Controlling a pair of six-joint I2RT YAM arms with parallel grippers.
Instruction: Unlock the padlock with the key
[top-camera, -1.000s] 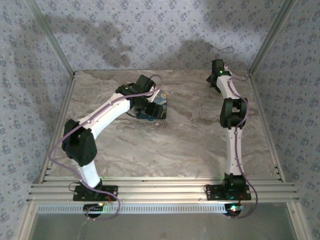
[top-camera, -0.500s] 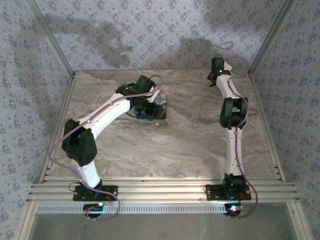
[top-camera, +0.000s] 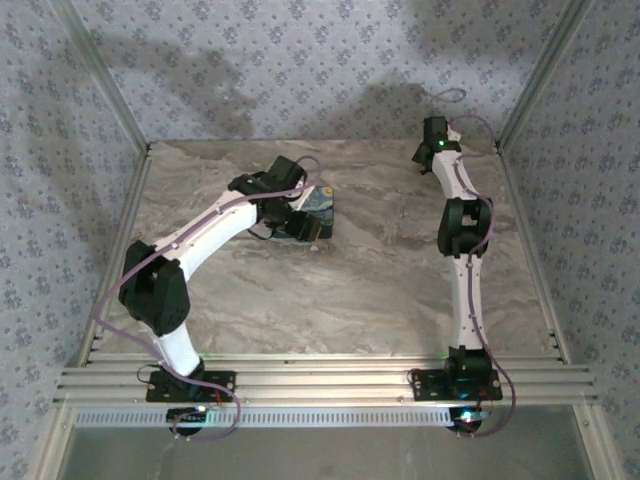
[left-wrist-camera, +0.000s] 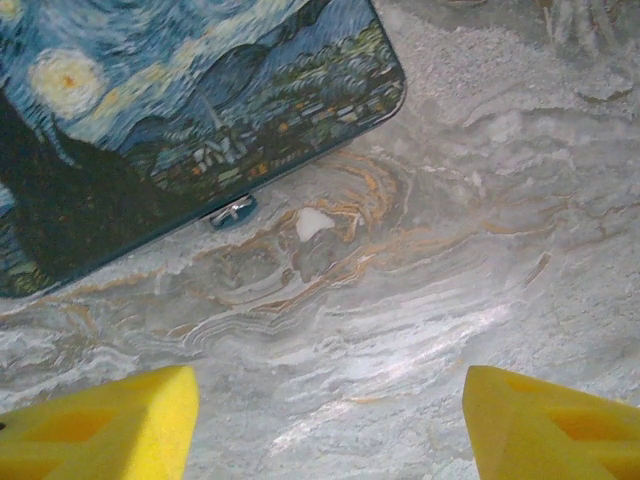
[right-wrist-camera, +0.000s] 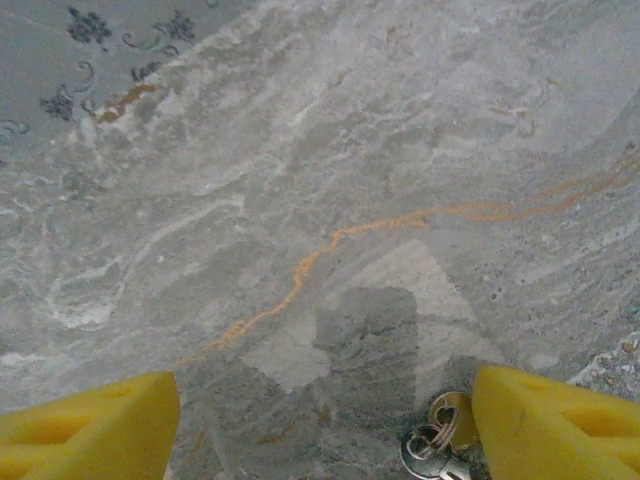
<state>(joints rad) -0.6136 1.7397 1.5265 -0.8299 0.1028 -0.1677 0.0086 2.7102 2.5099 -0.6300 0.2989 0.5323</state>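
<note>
L claw (left-wrist-camera: 330, 425) is part open over the table (left-wrist-camera: 430, 300), nothing in it. I see the padlock (left-wrist-camera: 232, 211) just ahead of it, tucked against the edge of the painted tin (left-wrist-camera: 180, 110). R claw (right-wrist-camera: 325, 430) is spread open, out at the table's far right; the key (right-wrist-camera: 432, 462) on its ring (right-wrist-camera: 450, 412) sits betw the pads (right-wrist-camera: 90, 425), close to the R pad (right-wrist-camera: 550, 420)
</note>
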